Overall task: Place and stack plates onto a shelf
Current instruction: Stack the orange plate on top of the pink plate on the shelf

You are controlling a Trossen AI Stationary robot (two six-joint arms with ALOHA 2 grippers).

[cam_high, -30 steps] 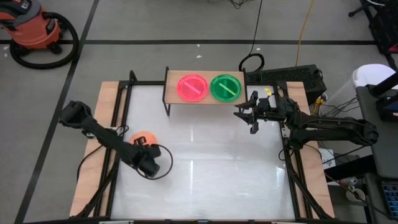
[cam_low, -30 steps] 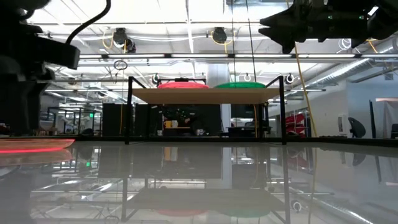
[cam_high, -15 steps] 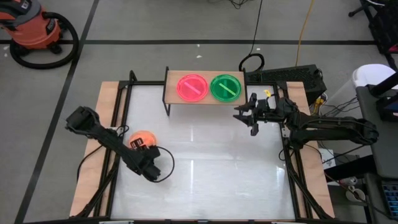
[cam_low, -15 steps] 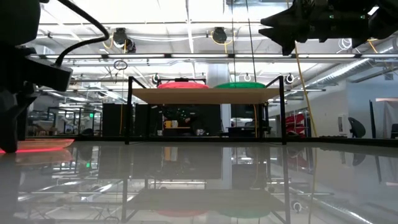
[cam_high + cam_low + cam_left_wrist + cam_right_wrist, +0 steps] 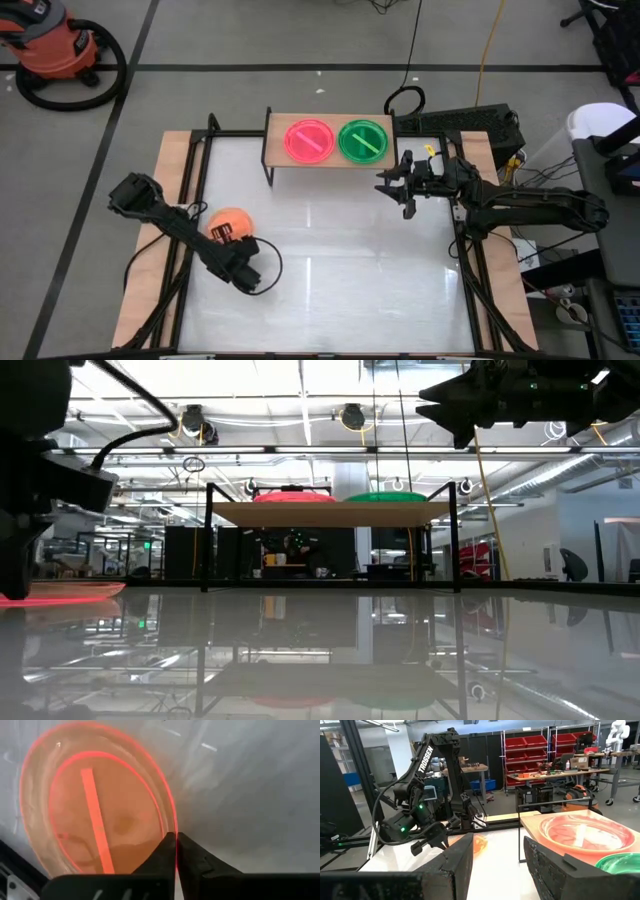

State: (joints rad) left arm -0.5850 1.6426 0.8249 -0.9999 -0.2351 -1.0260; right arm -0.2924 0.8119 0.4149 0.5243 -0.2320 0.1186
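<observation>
An orange plate (image 5: 228,218) lies flat on the white table at the left; my left gripper (image 5: 230,240) is shut on its rim. The low view shows it as a glowing strip (image 5: 60,592). The wooden shelf (image 5: 275,140) stands at the far edge on black legs. On it a pink plate (image 5: 308,140) and a green plate (image 5: 362,140) lie side by side. My right gripper (image 5: 400,185) hovers open, right of the shelf and at about board height, holding nothing (image 5: 497,855). My left gripper pinches the orange plate's raised rim (image 5: 174,827) between its two fingertips, one finger (image 5: 162,855) on the plate's inner side and one outside. The fingers slant down from the table's near side. The plate still rests flat on the table.
Black frame rails (image 5: 195,200) run along the table's left and right sides. A loop of cable (image 5: 265,262) hangs by my left wrist. A dark box with wires (image 5: 470,125) stands beside the shelf, behind my right arm. A wide bare stretch of table lies in the middle (image 5: 330,260).
My left arm has shifted a little toward the table's near edge by the orange plate, so more of the plate shows from above. The plate has stayed where it was.
</observation>
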